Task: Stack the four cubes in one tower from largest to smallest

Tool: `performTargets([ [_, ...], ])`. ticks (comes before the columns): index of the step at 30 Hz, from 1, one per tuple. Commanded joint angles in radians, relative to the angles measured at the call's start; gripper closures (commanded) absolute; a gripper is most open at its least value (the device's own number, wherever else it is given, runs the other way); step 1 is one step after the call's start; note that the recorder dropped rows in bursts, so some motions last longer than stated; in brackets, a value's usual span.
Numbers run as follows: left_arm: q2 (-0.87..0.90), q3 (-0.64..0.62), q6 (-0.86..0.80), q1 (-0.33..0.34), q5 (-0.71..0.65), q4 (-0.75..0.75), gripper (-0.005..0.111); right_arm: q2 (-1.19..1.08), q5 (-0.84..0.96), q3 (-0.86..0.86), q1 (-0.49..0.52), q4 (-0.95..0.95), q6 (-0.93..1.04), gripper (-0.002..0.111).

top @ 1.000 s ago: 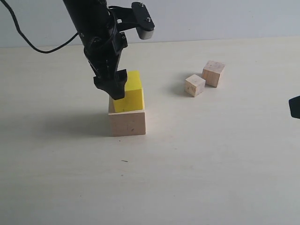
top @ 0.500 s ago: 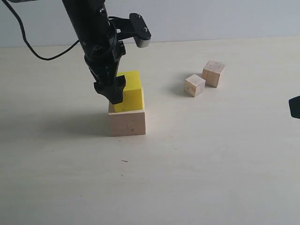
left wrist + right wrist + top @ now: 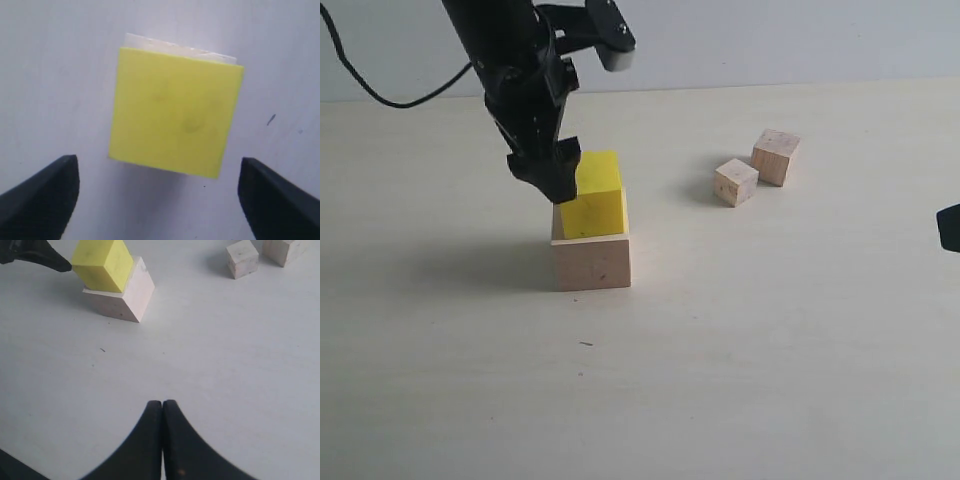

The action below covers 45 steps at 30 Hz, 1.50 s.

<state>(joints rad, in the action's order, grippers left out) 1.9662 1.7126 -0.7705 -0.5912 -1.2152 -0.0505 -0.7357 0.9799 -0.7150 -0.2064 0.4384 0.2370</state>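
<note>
Compared with half a second earlier, the left gripper (image 3: pixel 553 186) has lifted and drawn slightly left. It now hangs against the upper left edge of the yellow cube (image 3: pixel 593 200) rather than lower down along its side. The yellow cube has not moved: it rests on the large pale wood cube (image 3: pixel 592 262), left of centre on the table (image 3: pixel 770 350). The two small wood cubes are also unchanged, lying just beside one another far to the right, the smaller wood cube (image 3: pixel 736 182) nearer and the other small wood cube (image 3: pixel 775 156) behind it.

The left wrist view looks straight down and settles what the exterior view hides: the left jaws are spread wide, with the dark fingertips (image 3: pixel 47 192) well clear on either side of the yellow cube and holding nothing. The yellow top covers almost the whole base, with only a thin pale strip showing along one edge.

The right wrist view shows the right gripper (image 3: pixel 162 405), a mere dark sliver at the right edge of the exterior view. Its fingers are pressed together, empty, over bare table, well apart from every cube.
</note>
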Motion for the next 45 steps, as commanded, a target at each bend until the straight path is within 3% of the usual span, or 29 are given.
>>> performTargets([
  [1,-0.111,-0.002,0.053,0.003,-0.006,-0.014,0.025,0.002,-0.074,0.003,0.003,-0.045,0.008,0.108],
  [2,-0.156,-0.002,0.075,0.003,-0.006,-0.014,0.026,0.000,-0.112,0.003,0.003,-0.085,0.006,0.108],
  [4,-0.262,-0.002,0.170,0.003,-0.006,-0.014,0.054,-0.073,-0.247,0.003,0.003,-0.155,-0.023,0.108],
  [6,-0.292,-0.002,0.211,0.003,-0.006,-0.014,0.062,-0.136,-0.327,0.003,0.003,-0.155,-0.023,0.108],
  [7,-0.322,-0.006,0.263,0.003,-0.006,-0.002,0.063,-0.214,-0.379,-0.006,0.003,-0.155,-0.023,0.108],
  [11,-0.383,-0.056,0.383,0.003,-0.006,0.161,0.049,-0.430,-0.385,-0.116,0.003,-0.155,-0.001,0.108],
  [13,-0.391,-0.087,0.466,0.003,-0.006,0.243,0.051,-0.504,-0.385,-0.207,0.003,-0.158,0.005,0.108],
  [15,-0.389,-0.122,0.489,0.003,-0.006,0.270,0.066,-0.566,-0.380,-0.294,0.003,-0.175,0.005,0.108],
  [17,-0.388,-0.165,0.489,0.005,-0.006,0.283,0.096,-0.629,-0.332,-0.391,0.003,-0.190,0.007,0.108],
  [19,-0.388,-0.186,0.503,0.010,-0.006,0.281,0.106,-0.676,-0.301,-0.449,0.003,-0.214,0.004,0.108],
  [25,-0.418,-0.190,0.660,0.013,0.058,0.278,0.107,-0.830,-0.223,-0.604,0.003,-0.379,-0.017,0.108],
  [31,-0.529,-0.240,0.771,0.013,0.175,0.244,0.107,-0.987,-0.202,-0.711,0.003,-0.398,0.076,0.108],
  [36,-0.633,-0.296,0.764,0.013,0.224,0.117,0.107,-1.120,-0.117,-0.838,0.005,-0.459,0.069,0.108],
  [41,-0.691,-0.305,0.771,0.013,0.216,0.111,0.107,-1.271,0.070,-1.057,0.022,-0.456,-0.074,0.108],
  [45,-0.713,-0.305,0.771,0.013,0.212,0.111,0.107,-1.359,0.197,-1.218,0.022,-0.432,-0.079,0.108],
])
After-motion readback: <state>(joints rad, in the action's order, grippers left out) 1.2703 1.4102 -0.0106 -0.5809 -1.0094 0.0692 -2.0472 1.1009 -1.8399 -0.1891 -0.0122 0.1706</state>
